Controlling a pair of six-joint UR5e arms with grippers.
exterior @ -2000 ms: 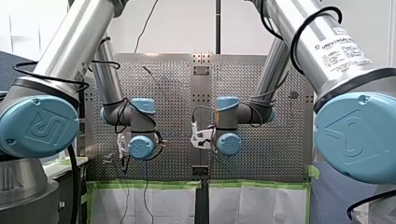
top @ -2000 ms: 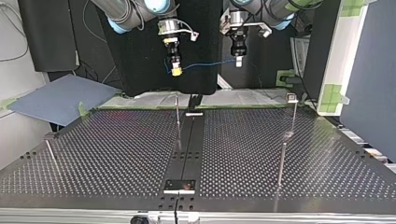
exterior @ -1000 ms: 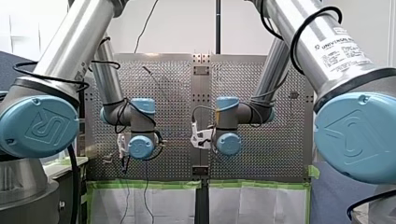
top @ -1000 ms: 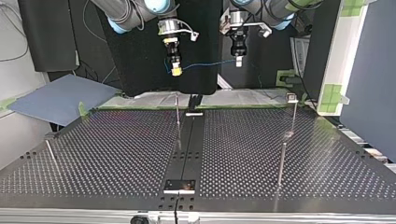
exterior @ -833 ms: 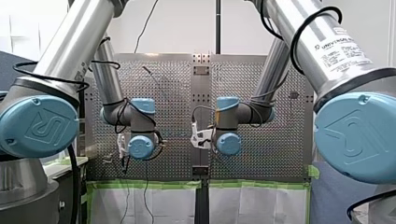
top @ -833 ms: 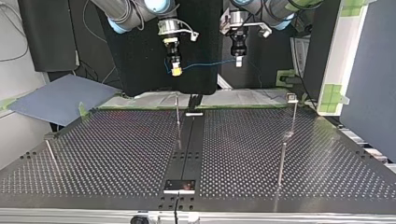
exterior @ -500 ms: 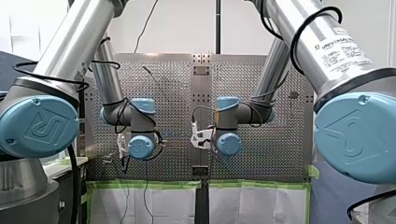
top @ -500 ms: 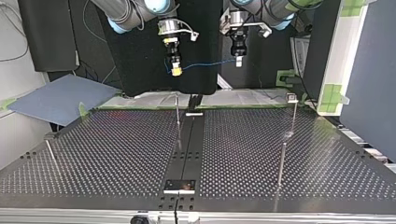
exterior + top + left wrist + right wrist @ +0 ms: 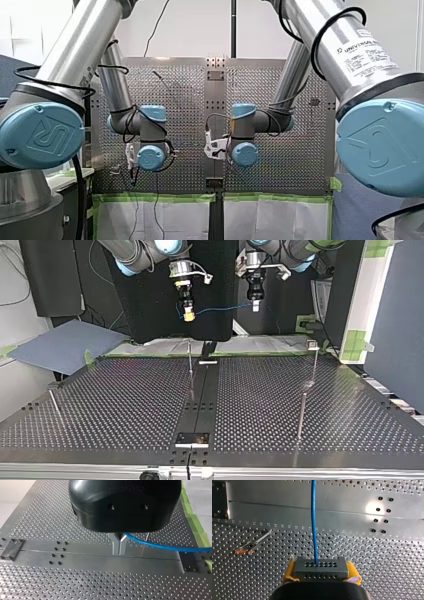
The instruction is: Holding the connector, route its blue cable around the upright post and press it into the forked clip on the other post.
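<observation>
Connector (image 9: 321,567): grey block, pinched by your right fingers (image 9: 289,571) between yellow pads, at the top view's upper centre-left, well above the perforated surface (image 9: 125,405). Its blue cable (image 9: 220,308) runs across to your left fingers (image 9: 115,546), which are pressed together on it. An upright post (image 9: 190,360) stands below the connector. A second post (image 9: 313,360), capped by a small fitting, stands at centre right.

The cable (image 9: 314,522) is showing bright blue, the connector (image 9: 321,571) dark grey with 2 rows of small holes, the pads (image 9: 289,572) yellow, and the table (image 9: 387,562) silver, dotted with holes.
</observation>
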